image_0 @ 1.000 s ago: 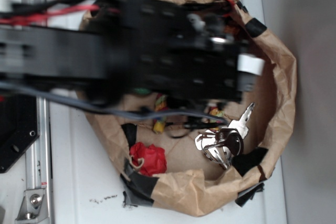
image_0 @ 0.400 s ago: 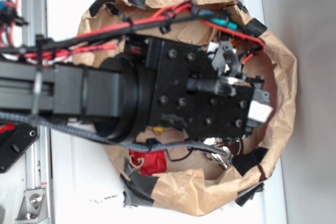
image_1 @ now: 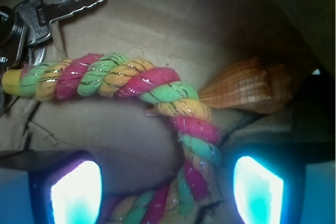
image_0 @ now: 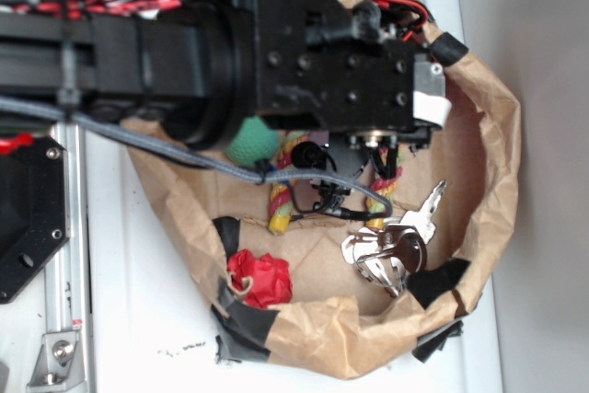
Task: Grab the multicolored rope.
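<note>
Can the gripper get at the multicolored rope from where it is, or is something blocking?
Probably yes. In the wrist view the gripper is open, the multicolored rope curves between its fingers with nothing over it. The keys lie off to the side.

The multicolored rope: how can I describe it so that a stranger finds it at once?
Look inside the brown paper bag, under the black gripper. The rope is thick, twisted and curved, with pink, green and yellow strands. Its neighbours are plainer: metal keys, a green ball, a red cloth wad.

Keys (image_0: 391, 248), red cloth wad (image_0: 260, 278), green ball (image_0: 253, 143)
</note>
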You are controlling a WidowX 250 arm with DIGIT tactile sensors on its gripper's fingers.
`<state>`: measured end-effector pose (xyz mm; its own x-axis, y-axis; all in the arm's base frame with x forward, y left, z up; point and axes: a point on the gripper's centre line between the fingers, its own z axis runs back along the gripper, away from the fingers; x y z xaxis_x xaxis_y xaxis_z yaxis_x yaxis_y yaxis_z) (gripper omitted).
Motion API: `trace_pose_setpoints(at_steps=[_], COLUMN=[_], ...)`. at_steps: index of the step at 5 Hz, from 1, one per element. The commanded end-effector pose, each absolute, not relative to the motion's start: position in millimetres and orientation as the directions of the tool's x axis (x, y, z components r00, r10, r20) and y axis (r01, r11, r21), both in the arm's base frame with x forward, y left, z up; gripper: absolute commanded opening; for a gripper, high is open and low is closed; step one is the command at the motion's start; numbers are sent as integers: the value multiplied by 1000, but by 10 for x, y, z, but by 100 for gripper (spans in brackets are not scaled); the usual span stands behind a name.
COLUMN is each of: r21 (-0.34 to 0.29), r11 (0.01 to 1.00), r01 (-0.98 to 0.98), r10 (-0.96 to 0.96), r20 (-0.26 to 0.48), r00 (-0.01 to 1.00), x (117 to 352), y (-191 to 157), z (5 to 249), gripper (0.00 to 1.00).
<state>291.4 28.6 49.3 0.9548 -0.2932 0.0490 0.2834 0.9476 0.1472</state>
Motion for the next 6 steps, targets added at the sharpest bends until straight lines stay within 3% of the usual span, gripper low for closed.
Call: trace_pose_setpoints(at_steps=[1, 2, 3, 6], r21=[110, 87, 103, 135], r11=[974, 977, 981, 985], r01=[198, 193, 165, 107], r10=[-198, -192, -168, -106], r20=[-13, -26, 16, -15], r00=[980, 981, 986, 994], x=[2824, 2765, 2737, 2808], y=[499, 559, 604, 690], z=[81, 5, 158, 155], gripper=[100, 89, 0, 0])
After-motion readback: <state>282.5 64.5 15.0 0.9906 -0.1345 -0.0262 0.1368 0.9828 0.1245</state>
